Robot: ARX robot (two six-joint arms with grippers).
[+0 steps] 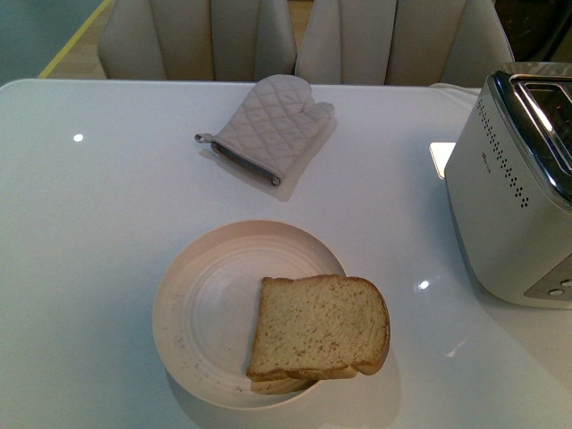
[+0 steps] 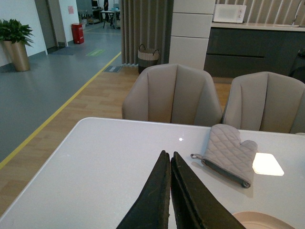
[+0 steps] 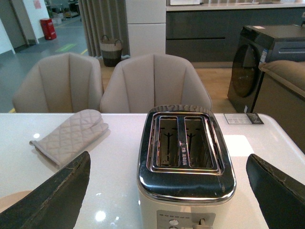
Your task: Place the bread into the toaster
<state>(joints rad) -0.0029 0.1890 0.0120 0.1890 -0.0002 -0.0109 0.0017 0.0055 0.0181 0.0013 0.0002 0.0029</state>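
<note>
"Anything here you can actually read?"

"Nothing. The toaster (image 1: 509, 214) has a side mark (image 1: 487, 159) next to its rows of dots, but it's too tiny to make out."

"And on top of it?"

"There's a slot mark (image 3: 181, 143) between the two slots, just a blur. The dark card (image 3: 243, 118) on the desk (image 1: 107, 223) beside the toaster carries print, also too small."

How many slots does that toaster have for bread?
2. They lie side by side in the toaster's chrome top: one slot nearer the oven mitt, the other slot beyond it. Both look empty.
</note>
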